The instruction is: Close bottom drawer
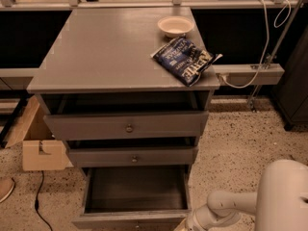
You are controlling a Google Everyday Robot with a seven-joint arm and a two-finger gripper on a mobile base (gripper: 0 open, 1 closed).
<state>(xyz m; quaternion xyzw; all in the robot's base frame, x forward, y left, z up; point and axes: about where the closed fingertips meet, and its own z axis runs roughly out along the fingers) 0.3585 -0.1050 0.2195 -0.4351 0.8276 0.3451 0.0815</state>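
Observation:
The bottom drawer [137,189] of the grey cabinet is pulled far out, and its empty inside shows. Its front edge [130,220] runs along the bottom of the camera view; the knob is cut off. The mid-sized drawer [134,156] and the top drawer [128,125] above it stand slightly out. My white arm [226,206] reaches in from the lower right. The gripper [187,224] sits at the right end of the bottom drawer's front, mostly below the view's edge.
On the cabinet top [106,52] lie a blue chip bag [185,60] and a small white bowl [175,26]. A cardboard box [41,150] stands on the speckled floor at the left, with a black cable [38,201] beside it. A grey rail [250,73] with a white cord sticks out at the right.

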